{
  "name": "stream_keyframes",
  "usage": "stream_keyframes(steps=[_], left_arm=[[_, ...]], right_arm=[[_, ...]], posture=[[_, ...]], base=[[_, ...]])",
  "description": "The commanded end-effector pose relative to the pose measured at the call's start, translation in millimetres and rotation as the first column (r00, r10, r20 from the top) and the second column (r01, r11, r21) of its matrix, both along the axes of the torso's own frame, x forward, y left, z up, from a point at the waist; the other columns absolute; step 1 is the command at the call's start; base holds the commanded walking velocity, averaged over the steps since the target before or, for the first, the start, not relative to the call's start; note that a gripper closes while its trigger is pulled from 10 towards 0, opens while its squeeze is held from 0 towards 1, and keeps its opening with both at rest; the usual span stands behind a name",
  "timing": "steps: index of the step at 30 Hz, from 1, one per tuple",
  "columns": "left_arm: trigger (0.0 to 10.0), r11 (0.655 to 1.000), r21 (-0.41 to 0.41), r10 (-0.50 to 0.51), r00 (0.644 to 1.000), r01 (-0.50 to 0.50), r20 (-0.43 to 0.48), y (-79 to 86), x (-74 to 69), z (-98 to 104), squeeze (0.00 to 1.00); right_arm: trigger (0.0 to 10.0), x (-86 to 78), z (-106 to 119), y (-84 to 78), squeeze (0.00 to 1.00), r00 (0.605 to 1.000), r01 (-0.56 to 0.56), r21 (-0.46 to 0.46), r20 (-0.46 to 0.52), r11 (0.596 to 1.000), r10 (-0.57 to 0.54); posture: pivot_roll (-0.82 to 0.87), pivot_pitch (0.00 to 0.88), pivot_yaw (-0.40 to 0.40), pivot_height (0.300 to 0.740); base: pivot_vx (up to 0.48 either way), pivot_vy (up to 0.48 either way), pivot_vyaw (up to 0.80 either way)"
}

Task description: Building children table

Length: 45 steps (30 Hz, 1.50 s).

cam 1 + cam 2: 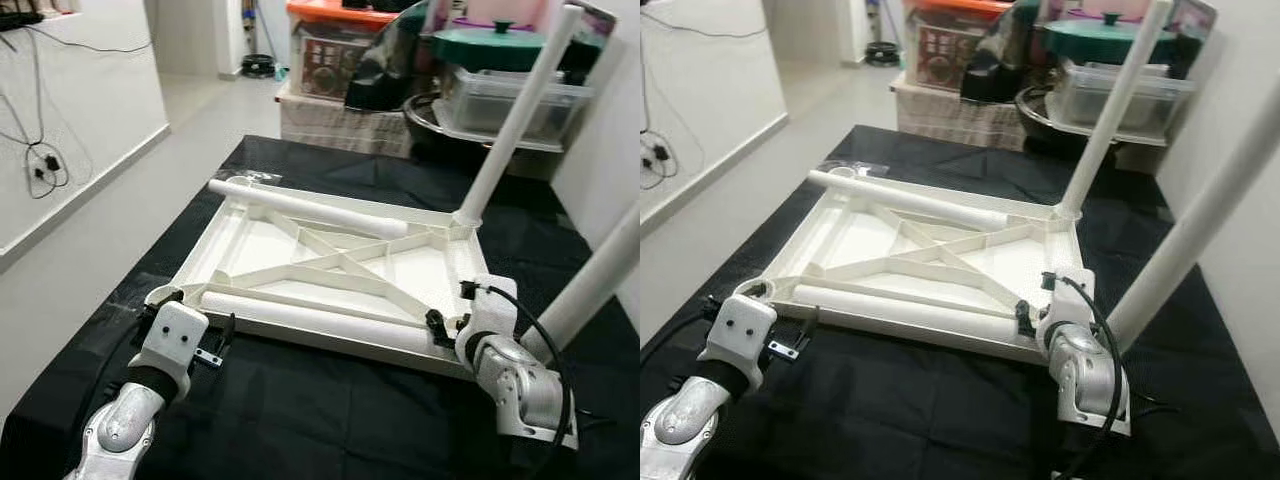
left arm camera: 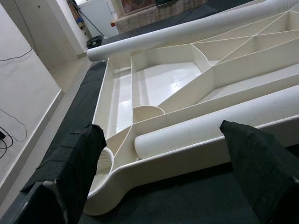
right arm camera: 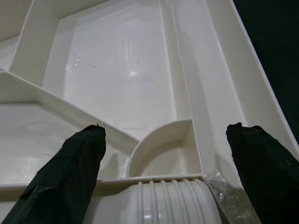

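Your white tabletop (image 1: 330, 270) lies upside down on the black table (image 1: 300, 420), ribs facing up. Two legs look done: one standing leg (image 1: 515, 115) rises from the far corner beyond your right hand (image 1: 440, 328), and a second standing leg (image 1: 590, 285) sticks up just beside that hand, at the near corner.

Two legs are still left. One loose leg (image 1: 310, 318) lies inside the tabletop between your two hands. The other loose leg (image 1: 305, 207) rests across the far edge, well past both hands.

Your left hand (image 2: 163, 154) is spread wide, holding nothing, with the end of the near loose leg between its fingers (image 2: 81, 158) and an empty corner socket (image 2: 103, 165) right by it. Your right hand is spread too, holding nothing, at the ridged end of the near loose leg.

I think you are about halfway: two sockets on the left-hand side still need legs.
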<state>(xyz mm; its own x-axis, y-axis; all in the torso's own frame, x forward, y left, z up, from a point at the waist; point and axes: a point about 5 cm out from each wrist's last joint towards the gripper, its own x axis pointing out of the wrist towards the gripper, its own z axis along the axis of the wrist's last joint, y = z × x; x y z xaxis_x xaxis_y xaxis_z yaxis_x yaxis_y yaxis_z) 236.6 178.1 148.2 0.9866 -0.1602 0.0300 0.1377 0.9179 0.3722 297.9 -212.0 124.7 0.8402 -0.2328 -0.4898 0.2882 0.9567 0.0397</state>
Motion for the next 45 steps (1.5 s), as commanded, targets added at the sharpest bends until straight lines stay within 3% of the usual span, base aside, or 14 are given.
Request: stream_keyframes(steps=[1, 14, 23, 37, 40, 45], left_arm=[[10.0, 1.000, 0.010, -0.006, 1.000, 0.006, 0.001, 0.5, -0.7, 1, 0.00], [10.0, 1.000, 0.009, -0.018, 1.000, 0.018, 0.001, -0.9, 1.6, 1, 0.00], [10.0, 1.000, 0.010, -0.024, 1.000, 0.024, 0.002, -1.7, 3.8, 1, 0.00], [10.0, 1.000, 0.011, -0.014, 1.000, 0.014, -0.005, -1.7, 2.0, -1, 0.00], [10.0, 1.000, 0.009, -0.012, 1.000, 0.012, -0.008, -1.2, 1.6, -2, 0.00], [10.0, 1.000, 0.008, -0.015, 1.000, 0.015, -0.009, -2.3, 2.0, -3, 0.00]], right_arm=[[10.0, -1.6, 0, -3.5, 0.00, 1.000, 0.028, -0.003, -0.003, 1.000, -0.028], [10.0, -8.4, 30, 10.4, 0.00, 0.996, 0.034, 0.001, 0.087, 0.999, -0.034], [10.0, -15.1, 10, 5.9, 0.00, 0.998, 0.067, 0.048, -0.023, 0.997, -0.066], [10.0, -32.8, 7, 6.1, 0.00, 0.991, 0.070, 0.008, -0.113, 0.998, -0.068], [10.0, -43.1, 0, -2.6, 0.00, 0.984, 0.088, -0.016, -0.152, 0.996, -0.089], [10.0, -44.7, -4, -5.1, 0.00, 0.981, 0.094, -0.011, -0.167, 0.995, -0.095]], posture=[[-0.01, 0.000, -0.098, 0.740], [-0.04, 0.000, -0.083, 0.740], [-0.03, 0.000, -0.085, 0.740], [-0.05, 0.000, -0.103, 0.740], [-0.05, 0.000, -0.103, 0.740], [-0.06, 0.000, -0.098, 0.740]], base=[[0.000, 0.000, 0.00], [0.000, 0.000, 0.00], [0.000, 0.000, 0.00], [0.000, 0.000, 0.00], [0.000, 0.000, 0.00], [0.000, 0.000, 0.00]])
